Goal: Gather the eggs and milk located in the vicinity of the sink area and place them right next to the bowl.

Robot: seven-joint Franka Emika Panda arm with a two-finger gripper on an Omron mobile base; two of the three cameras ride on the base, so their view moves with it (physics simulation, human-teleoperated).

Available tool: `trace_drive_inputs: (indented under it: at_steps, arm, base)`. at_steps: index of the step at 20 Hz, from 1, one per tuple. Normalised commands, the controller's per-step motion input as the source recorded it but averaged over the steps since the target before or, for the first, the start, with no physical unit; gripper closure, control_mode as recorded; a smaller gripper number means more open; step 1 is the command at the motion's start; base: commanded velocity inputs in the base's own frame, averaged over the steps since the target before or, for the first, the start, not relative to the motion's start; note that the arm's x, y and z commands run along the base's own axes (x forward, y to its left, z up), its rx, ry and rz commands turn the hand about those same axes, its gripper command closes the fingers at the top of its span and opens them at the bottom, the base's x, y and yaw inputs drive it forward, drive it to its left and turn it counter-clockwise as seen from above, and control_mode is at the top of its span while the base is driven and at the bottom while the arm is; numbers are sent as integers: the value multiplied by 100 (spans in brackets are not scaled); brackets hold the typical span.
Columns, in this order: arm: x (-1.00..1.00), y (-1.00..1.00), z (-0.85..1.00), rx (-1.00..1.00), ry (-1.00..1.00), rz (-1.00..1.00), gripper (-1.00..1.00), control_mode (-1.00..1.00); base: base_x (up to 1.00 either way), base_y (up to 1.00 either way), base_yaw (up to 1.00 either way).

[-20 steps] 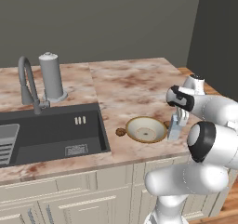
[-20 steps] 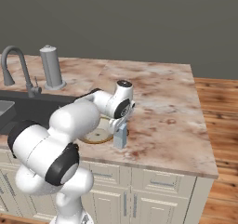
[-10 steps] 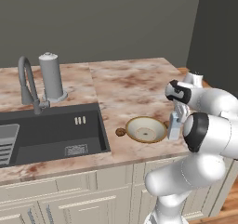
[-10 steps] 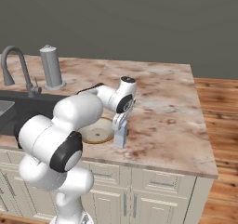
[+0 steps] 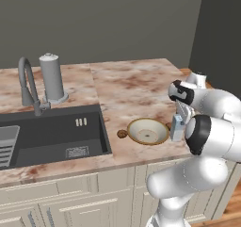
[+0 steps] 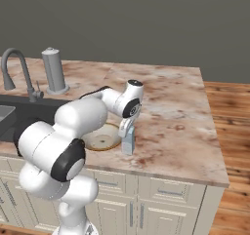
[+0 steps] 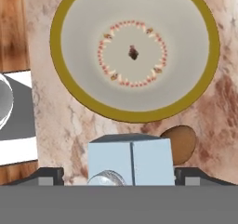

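Standing milk [image 7: 131,161] just beside bowl [image 7: 74,88]

A grey cylinder with a white cap [image 5: 52,77] stands upright on the marbled pink worktop [image 5: 136,87], at about 2 o'clock from the arched faucet [image 5: 28,85]. Cream cabinet doors [image 6: 161,207] run below; wooden floor [image 6: 232,122] lies at 3 o'clock.

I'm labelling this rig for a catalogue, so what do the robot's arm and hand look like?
A glossy white arm of rounded, bulbous segments with black bands at the joints. The hand ends in two small dark grey, blocky finger tips.
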Motion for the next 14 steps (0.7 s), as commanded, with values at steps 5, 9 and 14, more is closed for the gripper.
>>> trace_drive_inputs:
  at_steps: [5, 9, 14]
  arm:
    - [-19, 0, 6, 0, -4, 5, -100, -100]
    - [-19, 0, 41, 0, -8, 10, -100, -100]
    - [-7, 0, 52, 0, -11, 15, -100, -100]
  base:
    - [0, 0, 0]
    - [0, 0, 0]
    - [0, 0, 0]
